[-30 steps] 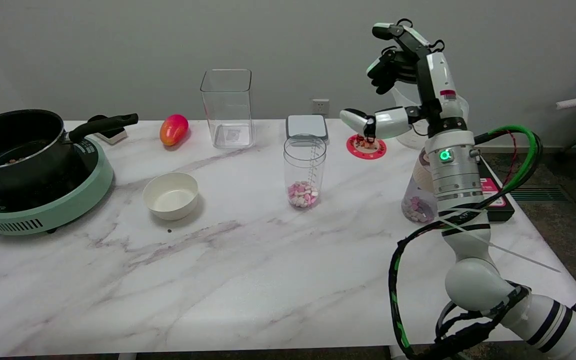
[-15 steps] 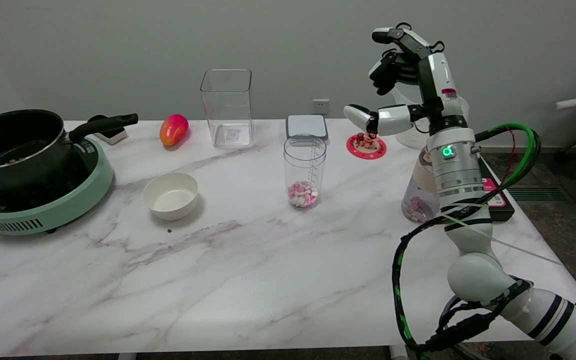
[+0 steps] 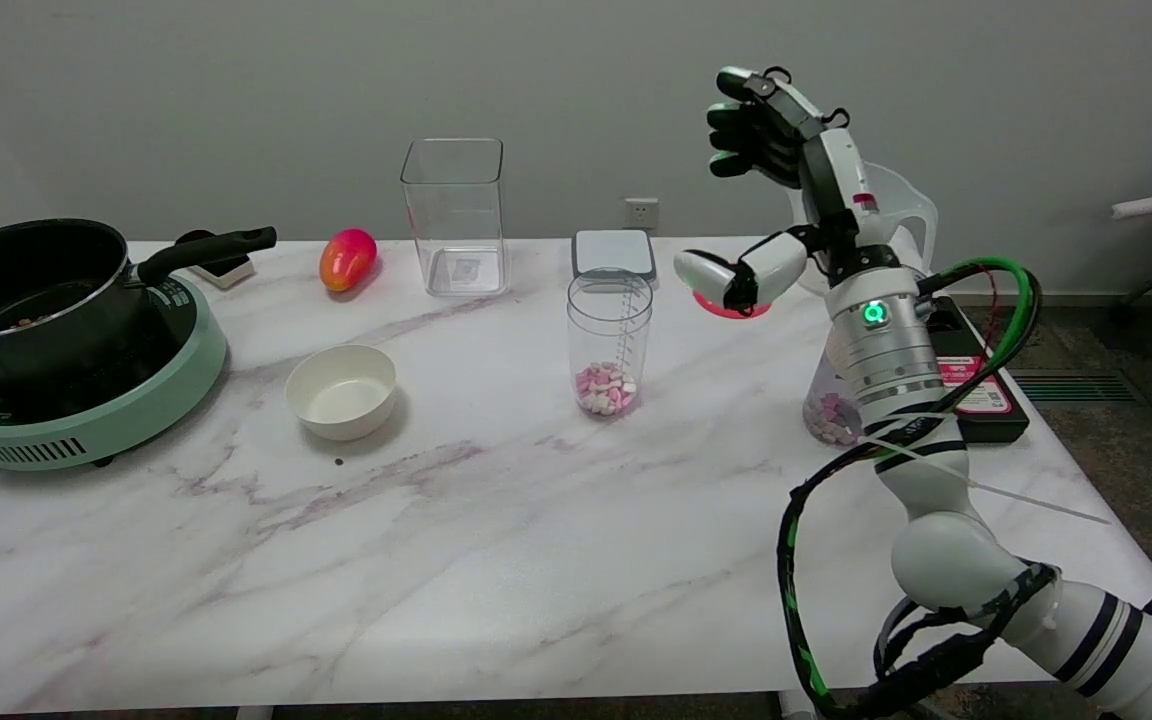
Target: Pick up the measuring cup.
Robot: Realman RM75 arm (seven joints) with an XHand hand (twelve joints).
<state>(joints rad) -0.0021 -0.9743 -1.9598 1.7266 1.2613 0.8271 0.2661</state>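
The measuring cup (image 3: 609,340) is a clear cylinder with a printed scale. It stands upright near the middle of the table with pink and white candies in its bottom. My right hand (image 3: 820,168) hangs in the air to the right of the cup and above it, apart from it. Its fingers (image 3: 751,120) are spread high and its thumb (image 3: 726,277) points left at about the height of the cup's rim. The hand holds nothing.
A tall clear square container (image 3: 453,215), a mango (image 3: 347,258) and a white flat box (image 3: 614,252) line the far edge. A white bowl (image 3: 341,390) sits left of the cup, a pot (image 3: 26,290) on a green cooker (image 3: 86,415) far left. A red coaster (image 3: 736,305), clear jug (image 3: 901,215), candy bottle (image 3: 834,410) and black box (image 3: 981,390) crowd the right.
My right hand has swung left toward the measuring cup, and its thumb now covers part of the red coaster. Nothing on the table has moved.
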